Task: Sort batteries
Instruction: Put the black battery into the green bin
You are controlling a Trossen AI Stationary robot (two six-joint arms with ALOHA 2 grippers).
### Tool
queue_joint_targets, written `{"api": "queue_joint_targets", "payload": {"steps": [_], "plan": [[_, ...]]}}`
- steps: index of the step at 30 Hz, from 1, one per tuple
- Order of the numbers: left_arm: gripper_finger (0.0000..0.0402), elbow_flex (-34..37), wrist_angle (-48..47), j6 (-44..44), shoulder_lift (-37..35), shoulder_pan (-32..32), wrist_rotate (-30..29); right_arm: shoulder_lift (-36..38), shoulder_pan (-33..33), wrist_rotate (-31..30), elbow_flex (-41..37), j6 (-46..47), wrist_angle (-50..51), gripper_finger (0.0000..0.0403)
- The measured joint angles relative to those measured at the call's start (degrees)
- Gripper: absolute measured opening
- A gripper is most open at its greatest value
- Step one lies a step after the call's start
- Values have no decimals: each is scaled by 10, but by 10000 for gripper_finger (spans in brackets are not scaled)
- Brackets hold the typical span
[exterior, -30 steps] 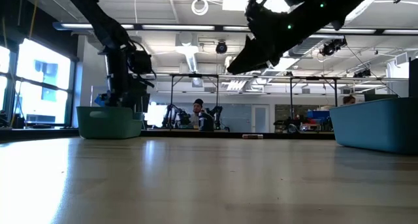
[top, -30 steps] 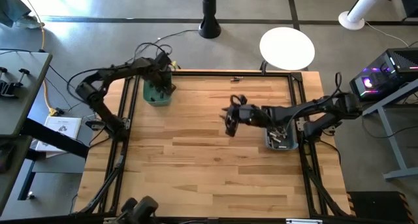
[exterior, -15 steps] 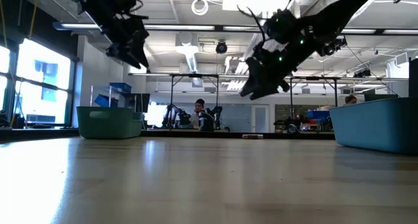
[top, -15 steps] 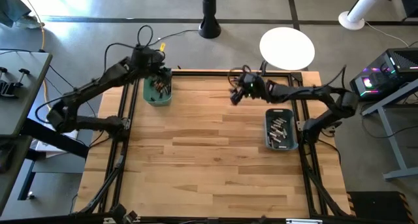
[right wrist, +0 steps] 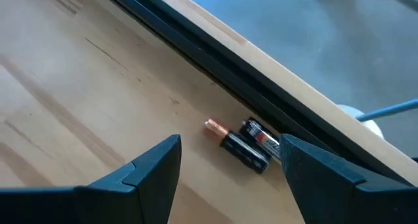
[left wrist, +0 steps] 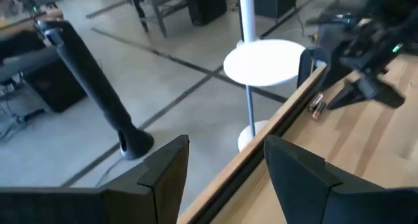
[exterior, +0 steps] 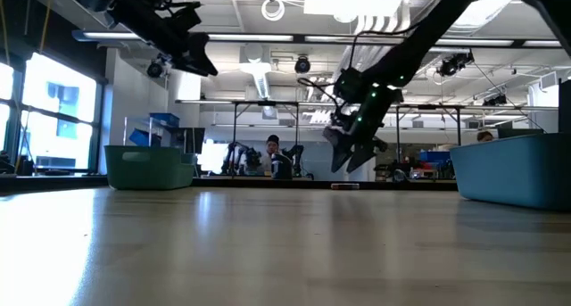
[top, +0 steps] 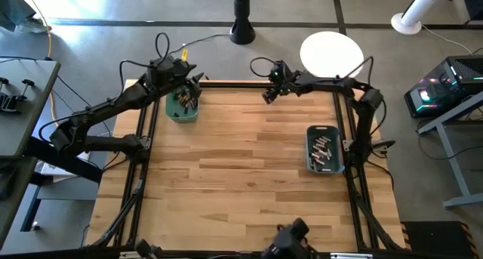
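Batteries [right wrist: 243, 144]: two left at the counter [top: 241, 183] far edge, twelve o'clock. Right pincer [right wrist: 225, 168] above them, wide open, empty; next, lower and close. Left pincer [left wrist: 225, 162] over green bin [top: 181, 108], open, empty.

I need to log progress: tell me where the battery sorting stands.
Done: batteries already lie in the green bin and the blue-grey bin. In hand: the open right gripper hovers over two batteries at the table's far edge. Left: picking those up. The left gripper, open and empty, is above the green bin.
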State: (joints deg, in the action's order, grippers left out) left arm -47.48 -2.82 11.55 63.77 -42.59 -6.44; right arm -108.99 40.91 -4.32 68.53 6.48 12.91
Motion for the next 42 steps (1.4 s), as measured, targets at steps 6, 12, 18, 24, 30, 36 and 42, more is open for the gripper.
{"api": "queue_joint_targets", "payload": {"steps": [6, 12, 18, 24, 30, 36, 42], "plan": [[195, 0, 15, 21, 0, 0, 0, -48, 3, 11, 48, 1, 15, 252], [195, 0, 11, -5, 0, 2, 1, -57, 3, 0, 53, 0, 30, 252], [195, 0, 8, -26, 0, 21, 1, -57, 0, 4, 52, -5, 71, 252], [195, 0, -16, -47, 0, 49, 1, -43, -32, 33, 52, -9, 96, 252], [195, 0, -35, -55, 0, 77, 1, -25, -52, 13, 52, 13, 106, 252], [195, 0, -32, -45, 0, 96, 0, -49, -49, 3, 52, 89, 61, 239], [195, -1, -29, -45, 0, 102, 0, -82, -53, -7, 52, 115, 26, 161]]}}
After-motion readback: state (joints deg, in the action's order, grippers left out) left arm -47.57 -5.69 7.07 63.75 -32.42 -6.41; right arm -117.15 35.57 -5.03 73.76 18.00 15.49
